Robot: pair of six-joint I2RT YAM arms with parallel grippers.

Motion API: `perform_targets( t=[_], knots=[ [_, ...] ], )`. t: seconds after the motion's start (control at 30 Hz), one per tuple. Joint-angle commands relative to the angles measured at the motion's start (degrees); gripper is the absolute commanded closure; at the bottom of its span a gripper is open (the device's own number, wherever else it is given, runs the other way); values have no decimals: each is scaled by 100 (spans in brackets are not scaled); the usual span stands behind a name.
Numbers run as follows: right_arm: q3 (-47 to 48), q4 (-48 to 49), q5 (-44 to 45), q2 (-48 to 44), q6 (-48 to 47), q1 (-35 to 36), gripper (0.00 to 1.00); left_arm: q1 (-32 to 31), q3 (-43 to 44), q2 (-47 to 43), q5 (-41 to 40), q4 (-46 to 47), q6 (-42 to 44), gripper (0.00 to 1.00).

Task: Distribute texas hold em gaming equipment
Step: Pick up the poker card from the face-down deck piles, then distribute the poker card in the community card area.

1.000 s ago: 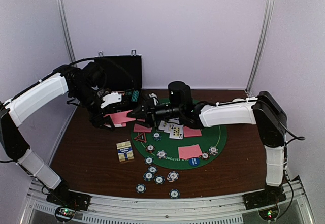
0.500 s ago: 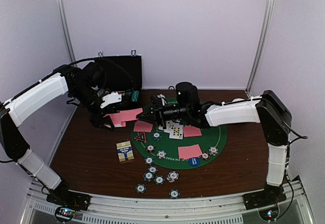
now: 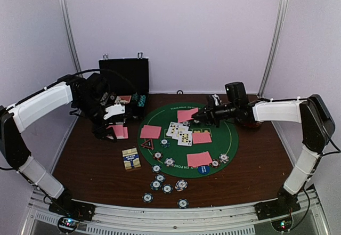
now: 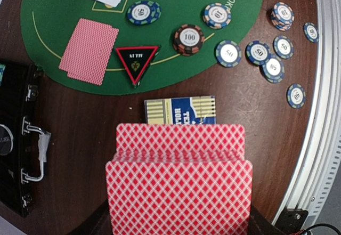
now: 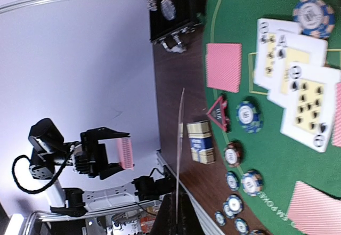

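My left gripper [image 3: 116, 127] is shut on a deck of pink-red-backed cards [image 4: 178, 184], held above the brown table left of the green mat [image 3: 230, 139]. My right gripper [image 3: 199, 115] is shut on a single card [image 3: 187, 114] above the far side of the mat. That card shows edge-on in the right wrist view [image 5: 179, 155]. Face-up cards [image 3: 180, 133] lie at the mat's centre, with face-down cards [image 3: 150, 132] around them. A red-edged triangle [image 4: 137, 61] and striped chips [image 4: 190, 38] lie at the mat's near-left rim. More chips [image 3: 160, 182] lie on the table in front.
A black hinged case [image 3: 125, 76] stands open at the back left. A blue and yellow card box [image 3: 131, 159] lies left of the mat, and shows in the left wrist view [image 4: 180, 111]. A blue disc [image 3: 203, 169] sits on the mat's near rim. A metal rail [image 3: 170, 213] edges the table's front.
My right arm has drawn back to the right, carrying one card away from the deck. My left gripper has moved slightly left and down with the deck.
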Motion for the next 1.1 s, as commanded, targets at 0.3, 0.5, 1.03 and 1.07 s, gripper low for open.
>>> perform_targets(
  t=[0.3,0.5,1.03,1.07],
  knots=[
    [-40,-2369,1027,567,-2439,-517,100,960,-1242,-441,-100,851,433,100],
    [-16,-2743,1543,706,-2769,-523,98,1099,-1869,-524,-247,1244,605,100],
    [154,-3398,2032,-226,-2891,-466,18,1091,-2873,-155,-169,2199,756,100],
    [184,-3445,2053,-276,-2892,-459,14,1078,-2907,-109,-177,2227,767,100]
  ],
)
